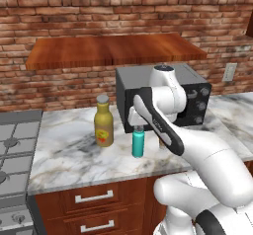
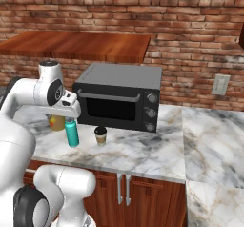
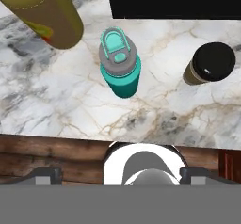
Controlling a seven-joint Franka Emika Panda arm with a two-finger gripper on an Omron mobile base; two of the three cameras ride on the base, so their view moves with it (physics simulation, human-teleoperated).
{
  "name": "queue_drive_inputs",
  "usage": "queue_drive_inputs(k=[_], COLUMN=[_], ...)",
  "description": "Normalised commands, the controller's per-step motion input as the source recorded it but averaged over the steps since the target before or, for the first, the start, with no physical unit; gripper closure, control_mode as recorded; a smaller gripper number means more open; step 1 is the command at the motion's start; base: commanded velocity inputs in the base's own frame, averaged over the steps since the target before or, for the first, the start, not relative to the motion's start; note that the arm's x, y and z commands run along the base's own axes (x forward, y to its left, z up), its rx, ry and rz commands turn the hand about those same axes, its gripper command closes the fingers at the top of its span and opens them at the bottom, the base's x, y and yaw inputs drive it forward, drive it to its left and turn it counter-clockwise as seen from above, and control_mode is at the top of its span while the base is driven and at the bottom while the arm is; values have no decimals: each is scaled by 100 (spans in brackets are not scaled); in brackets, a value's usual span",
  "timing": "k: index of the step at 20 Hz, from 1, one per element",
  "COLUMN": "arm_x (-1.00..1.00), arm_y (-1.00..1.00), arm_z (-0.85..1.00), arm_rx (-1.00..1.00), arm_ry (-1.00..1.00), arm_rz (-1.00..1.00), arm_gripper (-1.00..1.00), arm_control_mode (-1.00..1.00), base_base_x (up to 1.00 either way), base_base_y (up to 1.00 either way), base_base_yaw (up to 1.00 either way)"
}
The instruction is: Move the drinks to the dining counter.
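the gripper [image 2: 72,112] hangs above the table [image 1: 64,152] with its jaws spread wide and nothing between them, pointing down short of the teal bottle [image 3: 119,64]. in the hand view its finger tips [image 3: 44,175] sit far apart at the bottom edge, which fits a hand readied for a grasp from above rather than one already holding.

ahead of the gripper the teal bottle stands upright near the table's front edge, its grey cap facing the hand. that looks like the chosen first drink, since it is the one centred ahead of the jaws.

to one side of the gripper, a little farther back, stands the tall mustard-yellow bottle [image 1: 103,127], upright and apart from the teal one. to the other side is the small paper cup [image 2: 100,136] with its black lid, also upright and apart. behind the gripper's target sits the black microwave [image 2: 119,96], against the brick wall [image 2: 190,25].

all three drinks are on this wall-side table, so by my judgement none has reached the dining counter yet, and the hand needs to move forward and down over the teal cap.
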Motion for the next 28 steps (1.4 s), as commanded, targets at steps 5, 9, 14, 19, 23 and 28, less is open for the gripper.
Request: queue_drive_inputs(k=[5, 9, 14, 19, 23, 28], arm_x=[15, 31, 28, 17, 11, 8], arm_y=[0, 0, 9, 7, 0, 0], arm_z=[-31, -31, -21, -1, 0, -6], arm_rx=[0, 0, 0, 0, 0, 0], arm_ry=[6, 11, 9, 1, 0, 0], arm_rz=[0, 0, 0, 0, 0, 0], arm_gripper=[-100, -100, -100, -100, -100, -100], arm_control_mode=[-100, -100, -100, -100, -100, -100], base_base_x=[0, 0, 0, 0, 0, 0], base_base_y=[0, 0, 0, 0, 0, 0], base_base_yaw=[0, 0, 0, 0, 0, 0])
